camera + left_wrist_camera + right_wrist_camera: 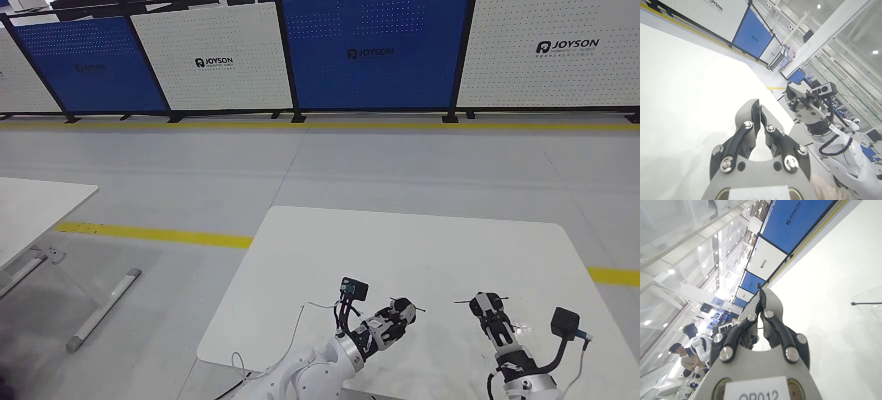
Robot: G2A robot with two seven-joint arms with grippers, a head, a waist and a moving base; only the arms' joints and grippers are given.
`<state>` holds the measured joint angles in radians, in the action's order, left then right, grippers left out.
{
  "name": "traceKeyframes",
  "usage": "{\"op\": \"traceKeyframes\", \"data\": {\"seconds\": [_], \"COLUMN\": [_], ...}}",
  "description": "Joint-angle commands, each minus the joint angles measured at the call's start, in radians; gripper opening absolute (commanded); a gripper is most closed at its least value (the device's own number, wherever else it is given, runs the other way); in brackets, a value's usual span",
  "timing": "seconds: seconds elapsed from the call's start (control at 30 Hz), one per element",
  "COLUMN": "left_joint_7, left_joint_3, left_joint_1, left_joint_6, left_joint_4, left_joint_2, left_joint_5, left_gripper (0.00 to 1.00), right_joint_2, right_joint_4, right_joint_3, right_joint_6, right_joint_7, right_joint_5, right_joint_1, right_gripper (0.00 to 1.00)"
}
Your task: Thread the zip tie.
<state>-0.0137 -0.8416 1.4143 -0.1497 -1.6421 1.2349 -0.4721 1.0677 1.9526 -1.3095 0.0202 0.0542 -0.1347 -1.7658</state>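
— Starting nearest: how did the left gripper (760, 106) stand?
— Its fingers (753, 115) were clenched, pad against pad, over the near part of the white tabletop (420, 250). I could not tell whether anything was pinched between them. In the top view a thin dark sliver (418, 309) poked past the tip, too small to name.
— And the right gripper (761, 291)?
— Beside it but apart, also by the near edge. It was closed on the black zip tie (758, 285). The strap ran up between the pads, and the small head stuck out just past the fingertips.
— Anything else near it?
— Farther out, a second black strap (865, 303) with a small head, well apart from the right gripper. What it lay on I could not tell.
— Beyond the tabletop?
— Grey floor (400, 160) with a yellow line (150, 235) and another white table (30, 205) off to the left. Behind those stood a row of blue and white panels (375, 50).
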Motion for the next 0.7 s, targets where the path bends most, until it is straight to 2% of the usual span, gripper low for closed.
{"op": "traceKeyframes", "data": {"seconds": [0.0,0.13,0.4,0.5,0.6,0.67], "left_joint_7": [0.000,0.000,0.000,0.000,0.000,0.000], "left_joint_3": [0.000,0.000,0.000,0.000,0.000,0.000], "left_joint_1": [0.000,0.000,0.000,0.000,0.000,0.000], "left_joint_6": [0.000,0.000,0.000,0.000,0.000,0.000], "left_joint_4": [0.000,0.000,0.000,0.000,0.000,0.000], "left_joint_2": [0.000,0.000,0.000,0.000,0.000,0.000], "left_joint_5": [0.000,0.000,0.000,0.000,0.000,0.000], "left_gripper": [0.00,0.00,0.00,0.00,0.00,0.00], "right_joint_2": [0.001,0.007,0.020,0.026,0.031,0.031], "right_joint_4": [-0.001,-0.002,-0.041,-0.050,-0.059,-0.059], "right_joint_3": [0.000,0.002,0.008,0.022,0.049,0.049], "right_joint_6": [0.003,0.052,0.189,0.192,0.128,0.128], "right_joint_7": [0.003,0.029,0.124,0.193,0.223,0.223], "right_joint_5": [0.001,0.010,0.014,-0.060,-0.175,-0.175], "right_joint_1": [0.002,-0.016,-0.071,-0.091,-0.099,-0.099], "right_gripper": [0.00,0.00,0.00,0.00,0.00,0.00]}}
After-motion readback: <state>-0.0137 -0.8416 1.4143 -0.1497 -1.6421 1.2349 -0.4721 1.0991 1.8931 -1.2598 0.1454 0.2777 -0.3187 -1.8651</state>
